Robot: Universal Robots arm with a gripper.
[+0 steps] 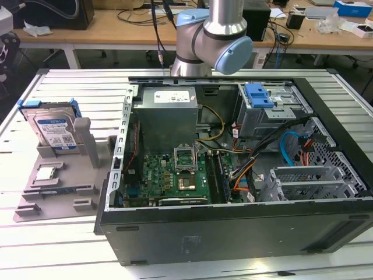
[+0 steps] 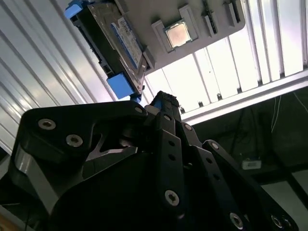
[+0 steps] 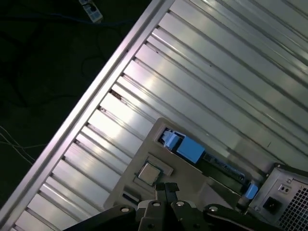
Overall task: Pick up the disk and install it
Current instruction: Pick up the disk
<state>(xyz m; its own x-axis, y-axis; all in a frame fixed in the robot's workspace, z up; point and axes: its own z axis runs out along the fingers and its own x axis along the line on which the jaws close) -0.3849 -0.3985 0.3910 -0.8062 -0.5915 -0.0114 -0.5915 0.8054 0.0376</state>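
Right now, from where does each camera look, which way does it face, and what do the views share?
Exterior view: off the arm, above the open computer case, looking down over it; the arm shows at the case's far side.
First wrist view: on the arm, looking down on the slatted table and the grey holder; the hand shows.
Second wrist view: on the arm, looking past the hand at the holder.
Shared: all three show the disk standing in the holder, and the CPU chip.
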